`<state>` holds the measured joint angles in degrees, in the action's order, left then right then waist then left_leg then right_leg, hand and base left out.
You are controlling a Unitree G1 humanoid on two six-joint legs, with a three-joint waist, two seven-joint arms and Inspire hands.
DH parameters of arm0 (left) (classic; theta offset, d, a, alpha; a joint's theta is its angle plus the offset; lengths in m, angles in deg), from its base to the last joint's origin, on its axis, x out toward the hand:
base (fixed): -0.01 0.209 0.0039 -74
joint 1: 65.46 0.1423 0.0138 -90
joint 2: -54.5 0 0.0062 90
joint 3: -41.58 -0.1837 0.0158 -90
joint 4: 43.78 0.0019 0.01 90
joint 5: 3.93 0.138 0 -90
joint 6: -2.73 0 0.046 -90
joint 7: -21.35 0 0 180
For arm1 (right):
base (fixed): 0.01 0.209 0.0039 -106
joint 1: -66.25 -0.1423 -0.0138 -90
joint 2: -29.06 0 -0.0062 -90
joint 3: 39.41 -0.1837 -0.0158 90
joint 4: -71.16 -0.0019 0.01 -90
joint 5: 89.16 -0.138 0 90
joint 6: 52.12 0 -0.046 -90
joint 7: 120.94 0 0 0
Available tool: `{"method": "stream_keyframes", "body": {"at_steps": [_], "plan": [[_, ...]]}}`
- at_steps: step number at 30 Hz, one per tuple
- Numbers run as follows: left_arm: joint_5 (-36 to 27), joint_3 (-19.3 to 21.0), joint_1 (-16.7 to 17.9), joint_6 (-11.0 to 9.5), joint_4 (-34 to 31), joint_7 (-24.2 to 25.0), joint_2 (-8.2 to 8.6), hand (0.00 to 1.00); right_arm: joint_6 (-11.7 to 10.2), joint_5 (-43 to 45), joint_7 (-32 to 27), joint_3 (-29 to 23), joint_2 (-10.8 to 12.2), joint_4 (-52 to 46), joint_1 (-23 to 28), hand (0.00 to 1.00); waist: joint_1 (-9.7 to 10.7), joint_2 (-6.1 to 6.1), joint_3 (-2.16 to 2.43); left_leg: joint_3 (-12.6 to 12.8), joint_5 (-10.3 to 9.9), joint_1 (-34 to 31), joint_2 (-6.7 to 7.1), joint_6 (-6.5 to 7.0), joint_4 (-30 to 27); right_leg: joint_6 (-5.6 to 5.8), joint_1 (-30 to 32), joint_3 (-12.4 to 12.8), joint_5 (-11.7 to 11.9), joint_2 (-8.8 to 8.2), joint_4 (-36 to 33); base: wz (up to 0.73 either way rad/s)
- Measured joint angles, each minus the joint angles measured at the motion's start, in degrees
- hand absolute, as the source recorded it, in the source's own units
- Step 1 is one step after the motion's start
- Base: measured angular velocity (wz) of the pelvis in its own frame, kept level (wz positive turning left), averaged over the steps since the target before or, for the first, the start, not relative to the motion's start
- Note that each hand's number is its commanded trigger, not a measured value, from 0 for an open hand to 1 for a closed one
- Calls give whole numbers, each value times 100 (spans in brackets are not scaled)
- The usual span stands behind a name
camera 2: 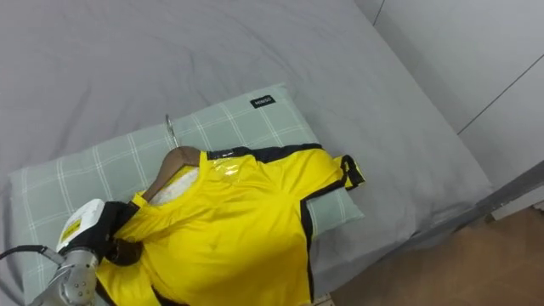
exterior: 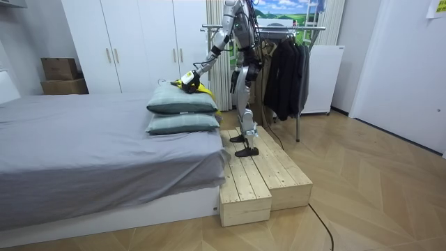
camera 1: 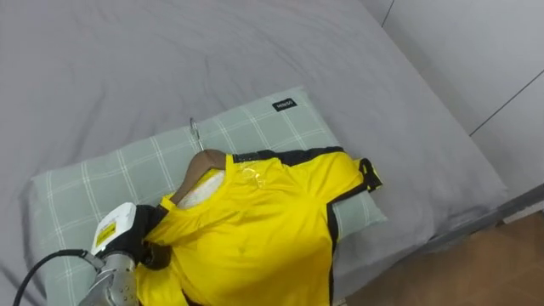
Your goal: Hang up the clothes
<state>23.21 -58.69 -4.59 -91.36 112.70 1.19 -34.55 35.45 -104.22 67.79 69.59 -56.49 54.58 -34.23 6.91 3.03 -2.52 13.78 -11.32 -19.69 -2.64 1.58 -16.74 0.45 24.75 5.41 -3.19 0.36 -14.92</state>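
Yellow shirt on a wooden hanger, lying flat on a green checked pillow at the edge of a grey bed. Long axis running from the metal hook, which points away from the robot toward the upper left, down past the collar to the hem at the bottom edge of the eye view. Black trim along the far shoulder; one short sleeve reaching toward the pillow's right-hand end.

Left hand coming in from the lower left, dark fingers curled into the shirt's near shoulder, at the hanger's lower end.

From the room view: robot standing upright on a low wooden platform against the side of the bed, left arm stretched out over the pillows. Second pillow stacked beneath the first. Right hand low by the hip, too small to tell how its fingers are set. Clothes rack with dark garments right behind the robot; white wardrobes along the wall.

Plenty of bare grey bedding beyond and to the left of the pillow. Bed's edge close on the right in the eye views, with a strip of wood floor at the lower right corner.
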Motion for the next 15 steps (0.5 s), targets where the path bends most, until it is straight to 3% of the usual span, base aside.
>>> {"method": "stream_keyframes", "body": {"at_steps": [9, 15], "plan": [[-65, 2, 24, 0, 2, 199, 6, 100, 2, 3, 90, -18, 1, 2, -22, 0, 71, -9, -6, 0, 0, -2, -2, 1, -5, 0, -1, -85, 0, -17, -1, 0], [-58, 55, 24, -4, 0, 179, 8, 100, 3, 15, 68, -125, 1, 8, -26, 0, 75, -61, -40, 4, 0, -9, -1, 1, -1, 0, 6, -84, 0, -15, 1, 0]]}}
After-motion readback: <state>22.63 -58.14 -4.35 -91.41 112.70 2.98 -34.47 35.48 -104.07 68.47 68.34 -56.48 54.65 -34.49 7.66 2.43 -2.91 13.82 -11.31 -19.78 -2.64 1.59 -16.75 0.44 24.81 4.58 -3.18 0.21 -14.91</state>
